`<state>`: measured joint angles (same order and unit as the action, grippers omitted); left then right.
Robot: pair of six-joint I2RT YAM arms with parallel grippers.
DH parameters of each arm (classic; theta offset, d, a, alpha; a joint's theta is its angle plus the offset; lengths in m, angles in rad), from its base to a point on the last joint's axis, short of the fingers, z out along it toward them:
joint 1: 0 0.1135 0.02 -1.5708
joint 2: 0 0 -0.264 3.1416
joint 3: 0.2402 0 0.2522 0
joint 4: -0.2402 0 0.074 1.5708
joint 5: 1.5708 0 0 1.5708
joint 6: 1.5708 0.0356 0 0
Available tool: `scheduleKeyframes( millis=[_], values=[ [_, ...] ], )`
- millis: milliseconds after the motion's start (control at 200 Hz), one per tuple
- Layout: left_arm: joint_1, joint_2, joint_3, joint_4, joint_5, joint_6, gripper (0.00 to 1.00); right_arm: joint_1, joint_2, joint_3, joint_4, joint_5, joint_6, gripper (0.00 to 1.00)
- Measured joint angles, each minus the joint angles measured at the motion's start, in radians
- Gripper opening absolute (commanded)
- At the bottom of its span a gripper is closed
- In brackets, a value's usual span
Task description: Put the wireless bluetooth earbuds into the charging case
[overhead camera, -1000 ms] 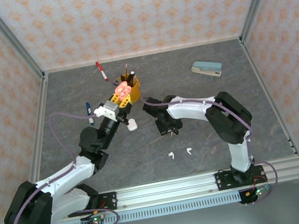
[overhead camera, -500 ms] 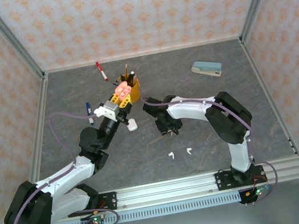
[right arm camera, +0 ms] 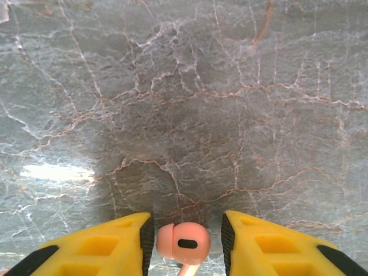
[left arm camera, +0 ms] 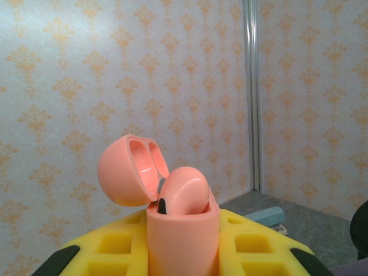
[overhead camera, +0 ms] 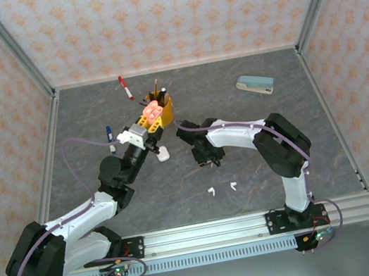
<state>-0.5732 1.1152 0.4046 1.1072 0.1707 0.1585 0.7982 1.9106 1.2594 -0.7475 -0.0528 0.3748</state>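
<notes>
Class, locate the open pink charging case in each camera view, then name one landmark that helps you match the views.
Top external: charging case above centre-left, at the left fingers.
Left wrist: bottom centre, lid hinged open leftward, clamped between the left fingers.
Right wrist: a pink earbud between the right fingers.
Shared landmark: pale teal block.

White arms with black joints, purple cables, yellow fingers black-padded, silver base rail

light: bright, even, overhead | shadows: soft dark patch on table ahead of right gripper | glare: white streak beside that patch | focus: sharp mid-frame, near yellow fingers slightly soft
</notes>
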Motion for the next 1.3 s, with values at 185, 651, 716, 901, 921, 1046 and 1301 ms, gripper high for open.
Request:
scheduleKeyframes(
  millis=[185,651,716,901,921,1046,1301],
  values=[
    [0.0,0.0,0.0,0.0,0.0,0.0,0.0,0.004,0.0,-0.008,0.015,-0.003,0.006,0.34],
    [0.0,0.0,0.0,0.0,0.0,-0.003,0.0,0.004,-0.026,-0.04,0.05,-0.006,0.01,0.29],
    [0.0,0.0,0.0,0.0,0.0,-0.003,0.0,0.004,-0.031,-0.045,0.054,-0.006,0.01,0.28],
    [0.0,0.007,0.0,-0.001,0.0,-0.003,0.0,0.004,-0.039,-0.053,0.06,-0.006,0.01,0.28],
    [0.0,0.007,0.0,-0.001,0.001,-0.003,0.0,0.004,-0.04,-0.055,0.06,-0.006,0.01,0.28],
    [0.0,0.007,0.0,0.0,0.0,-0.003,0.0,0.004,-0.046,-0.061,0.064,-0.002,0.01,0.27],
    [0.0,0.008,0.0,0.0,0.001,-0.003,0.0,0.003,-0.082,-0.082,0.059,0.017,0.01,0.27]
  ],
)
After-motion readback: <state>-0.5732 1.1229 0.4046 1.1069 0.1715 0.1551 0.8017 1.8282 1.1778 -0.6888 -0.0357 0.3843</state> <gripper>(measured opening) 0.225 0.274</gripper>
